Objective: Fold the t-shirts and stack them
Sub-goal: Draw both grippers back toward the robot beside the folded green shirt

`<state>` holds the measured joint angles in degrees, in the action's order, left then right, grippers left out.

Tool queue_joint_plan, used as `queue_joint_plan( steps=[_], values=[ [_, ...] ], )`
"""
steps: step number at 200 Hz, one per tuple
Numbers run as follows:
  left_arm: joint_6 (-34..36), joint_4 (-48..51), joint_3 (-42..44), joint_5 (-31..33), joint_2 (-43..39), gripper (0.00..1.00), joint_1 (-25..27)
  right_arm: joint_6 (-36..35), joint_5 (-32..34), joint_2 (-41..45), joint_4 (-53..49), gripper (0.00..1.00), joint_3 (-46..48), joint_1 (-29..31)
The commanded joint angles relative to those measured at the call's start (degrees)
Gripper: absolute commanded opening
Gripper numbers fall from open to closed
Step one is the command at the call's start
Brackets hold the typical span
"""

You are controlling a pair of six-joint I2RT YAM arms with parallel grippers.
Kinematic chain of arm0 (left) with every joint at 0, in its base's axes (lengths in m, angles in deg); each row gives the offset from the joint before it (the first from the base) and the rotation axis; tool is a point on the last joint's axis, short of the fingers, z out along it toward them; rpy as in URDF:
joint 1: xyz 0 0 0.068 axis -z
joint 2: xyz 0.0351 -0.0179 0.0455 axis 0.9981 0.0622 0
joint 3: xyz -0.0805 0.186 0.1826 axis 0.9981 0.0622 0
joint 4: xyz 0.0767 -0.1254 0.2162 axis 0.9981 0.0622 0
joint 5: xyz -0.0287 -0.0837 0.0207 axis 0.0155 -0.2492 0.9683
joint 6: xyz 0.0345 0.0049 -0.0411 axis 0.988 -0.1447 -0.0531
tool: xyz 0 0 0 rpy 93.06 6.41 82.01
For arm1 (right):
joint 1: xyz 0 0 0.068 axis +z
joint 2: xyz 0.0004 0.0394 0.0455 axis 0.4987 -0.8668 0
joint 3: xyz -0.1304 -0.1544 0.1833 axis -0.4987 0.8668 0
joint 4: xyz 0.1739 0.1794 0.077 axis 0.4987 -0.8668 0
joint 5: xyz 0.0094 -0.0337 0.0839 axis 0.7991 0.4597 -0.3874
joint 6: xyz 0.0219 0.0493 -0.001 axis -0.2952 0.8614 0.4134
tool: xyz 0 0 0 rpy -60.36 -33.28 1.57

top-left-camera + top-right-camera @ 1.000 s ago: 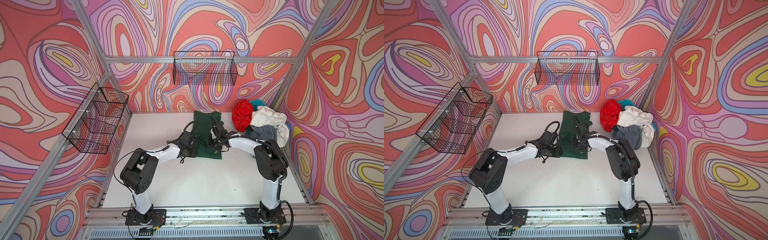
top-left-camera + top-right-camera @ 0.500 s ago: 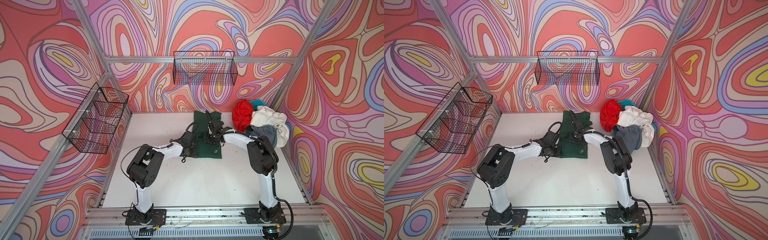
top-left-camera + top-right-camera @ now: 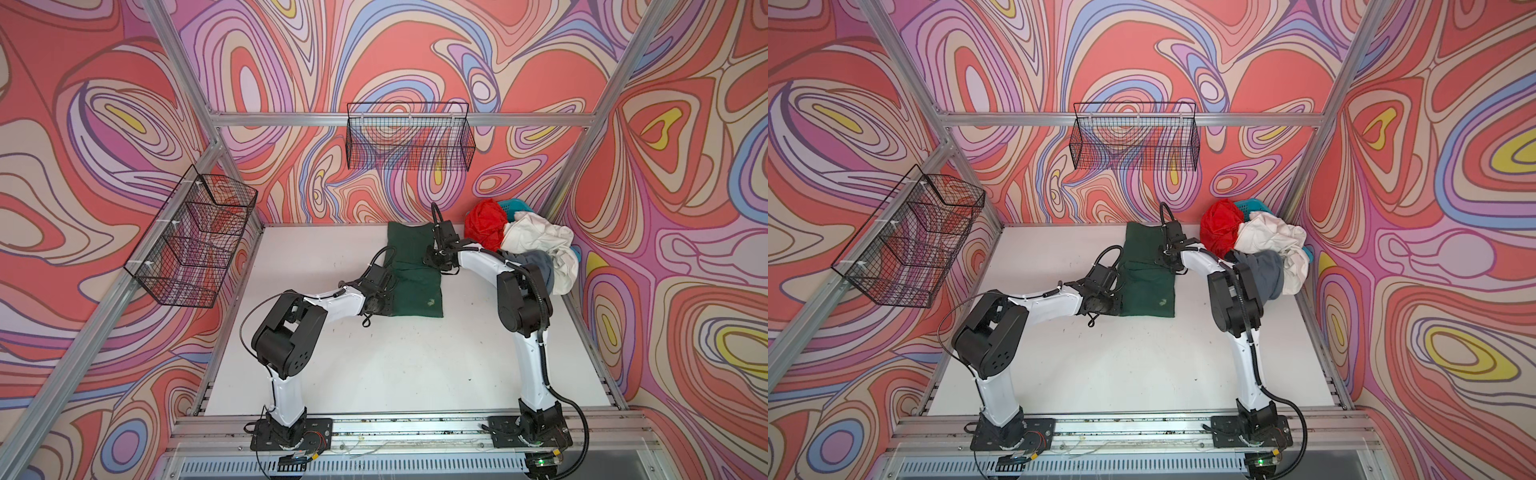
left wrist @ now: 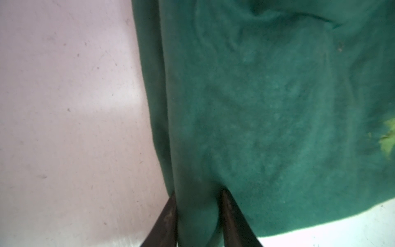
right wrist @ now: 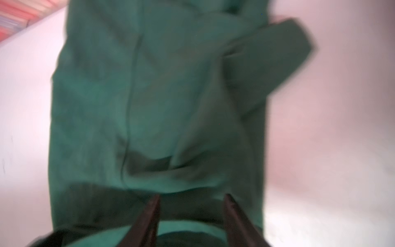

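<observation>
The dark green t-shirt [image 3: 411, 249] [image 3: 1144, 253] lies on the white table, its near part doubled over. My left gripper [image 3: 386, 298] [image 3: 1116, 302] is at the shirt's left near edge. In the left wrist view this gripper [image 4: 198, 192] is shut on a ridge of green cloth [image 4: 256, 96]. My right gripper [image 3: 432, 259] [image 3: 1163, 258] hovers at the shirt's right edge. The right wrist view shows that gripper [image 5: 192, 195] open, with the green cloth [image 5: 149, 96] below it. The red [image 3: 484, 226], off-white [image 3: 536, 241] and grey-blue [image 3: 542, 266] t-shirts are heaped at the back right.
A turquoise mesh basket [image 3: 513, 205] peeks out behind the heap in the back right corner. Black wire baskets hang on the back wall [image 3: 409, 141] and the left wall [image 3: 195, 241]. The table's front half [image 3: 407, 365] is bare white.
The right gripper has moved toward the back along the shirt's right edge and its jaws have parted. The left gripper has closed on the shirt's left edge and stayed nearly in place.
</observation>
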<state>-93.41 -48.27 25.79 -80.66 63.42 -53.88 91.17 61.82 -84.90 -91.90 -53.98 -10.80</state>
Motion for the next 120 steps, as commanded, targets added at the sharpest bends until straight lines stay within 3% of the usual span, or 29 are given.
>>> queue_joint_plan(
  steps=[1,38,71,120],
  values=[
    [0.4,5.1,1.9,0.8,-0.3,0.37,0.1,-0.2,5.1,8.2,-2.7,0.67,3.6,-0.2],
    [-1.1,8.3,0.3,2.9,-2.5,0.6,0.1,4.2,0.2,21.6,2.1,0.68,21.7,-0.1],
    [-2.8,8.1,0.9,0.4,-6.3,0.64,-0.6,11.3,-9.0,31.4,11.2,0.66,38.7,0.2],
    [-8.4,-0.9,7.3,-8.2,-8.8,0.63,-3.3,17.4,-13.9,37.0,20.4,0.61,52.6,1.1]
  ],
)
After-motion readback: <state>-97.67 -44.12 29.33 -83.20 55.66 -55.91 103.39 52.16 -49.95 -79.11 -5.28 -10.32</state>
